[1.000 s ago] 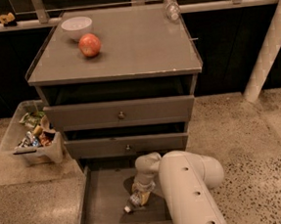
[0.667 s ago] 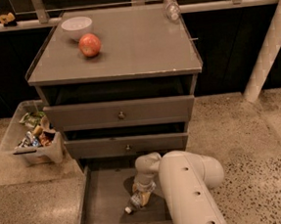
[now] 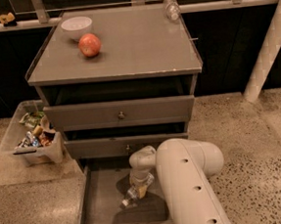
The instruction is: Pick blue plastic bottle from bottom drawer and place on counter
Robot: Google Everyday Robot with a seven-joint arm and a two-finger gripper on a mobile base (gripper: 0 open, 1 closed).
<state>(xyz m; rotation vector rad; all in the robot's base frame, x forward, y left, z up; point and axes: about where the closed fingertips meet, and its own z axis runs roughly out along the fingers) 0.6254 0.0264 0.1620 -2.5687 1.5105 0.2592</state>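
Camera view: gripper (image 3: 139, 185) is low inside the open bottom drawer (image 3: 96, 201), at the blue plastic bottle (image 3: 132, 195), which hangs tilted just above the drawer floor, white cap front-left. Grip state: closed on the bottle. Closed and slightly higher than 1.0 s ago. Counter (image 3: 135, 50) holds apple (image 3: 89, 45) and bowl (image 3: 76, 27).

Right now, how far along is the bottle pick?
Done: bottom drawer is open. In hand: gripper is down in it, closed on the blue plastic bottle, which is just off the drawer floor. Left: lift it out and set it on the counter.
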